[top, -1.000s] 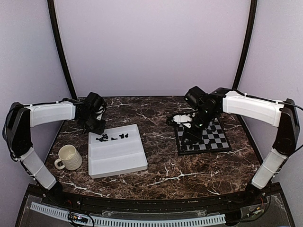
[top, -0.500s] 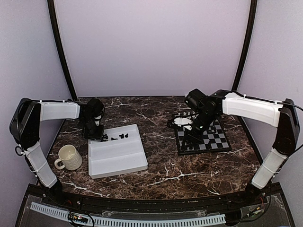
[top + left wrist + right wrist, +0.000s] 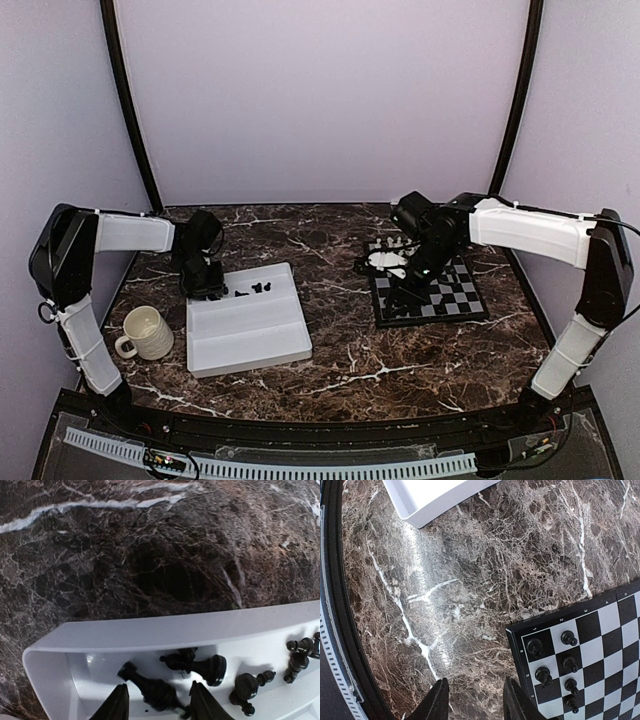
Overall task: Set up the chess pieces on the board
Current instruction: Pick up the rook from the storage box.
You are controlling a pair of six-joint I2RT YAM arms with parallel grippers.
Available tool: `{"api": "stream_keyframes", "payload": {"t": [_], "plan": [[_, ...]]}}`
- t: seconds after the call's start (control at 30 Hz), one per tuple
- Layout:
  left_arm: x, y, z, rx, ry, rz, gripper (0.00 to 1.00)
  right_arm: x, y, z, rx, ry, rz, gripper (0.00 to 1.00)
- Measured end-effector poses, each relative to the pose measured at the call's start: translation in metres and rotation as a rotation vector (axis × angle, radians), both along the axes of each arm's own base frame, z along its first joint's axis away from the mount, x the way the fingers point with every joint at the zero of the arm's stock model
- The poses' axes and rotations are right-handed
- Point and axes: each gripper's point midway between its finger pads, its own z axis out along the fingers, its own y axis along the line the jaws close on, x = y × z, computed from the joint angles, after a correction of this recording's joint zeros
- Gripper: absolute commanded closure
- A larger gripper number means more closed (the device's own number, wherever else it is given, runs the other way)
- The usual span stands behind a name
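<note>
Since a second ago the left gripper [image 3: 159, 702] has dropped to the far corner of the white tray [image 3: 150, 632], fingers [image 3: 116, 707] apart astride a lying black chess piece [image 3: 150, 691]. It looks light, hard and slick; I'd pinch its waist. Neighbours [image 3: 205, 667] crowd close. Right gripper [image 3: 472, 702], released and empty, hovers beside the board [image 3: 516, 642] with black men [image 3: 540, 672] standing; white ones [image 3: 385, 260], seemingly, stand lined up at the board's far side.

The left arm [image 3: 130, 233] and right arm [image 3: 525, 230] wear smooth white shells on their links, with bulky black joints and wrists. A thin black cable [image 3: 618, 222] loops over the right elbow at 3 o'clock; the fingers [image 3: 116, 707] are black and tapered.
</note>
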Motion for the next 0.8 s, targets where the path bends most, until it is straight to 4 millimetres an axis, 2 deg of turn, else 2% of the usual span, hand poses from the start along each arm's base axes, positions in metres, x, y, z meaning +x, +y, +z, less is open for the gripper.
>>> {"api": "stream_keyframes", "payload": {"t": [0.17,0.47,0.8], "plan": [[0.003,-0.001,-0.007,-0.027,0.005,0.062,0.55,-0.002,0.000,-0.001,0.004,0.007,0.002,0.62],[0.020,0.008,-0.008,-0.043,-0.044,0.108,0.72,-0.003,0.002,-0.001,0.014,0.017,0.006,0.62],[0.020,0.008,-0.009,-0.036,-0.051,0.081,0.84,-0.004,0.002,-0.001,0.014,0.017,0.006,0.63]]}}
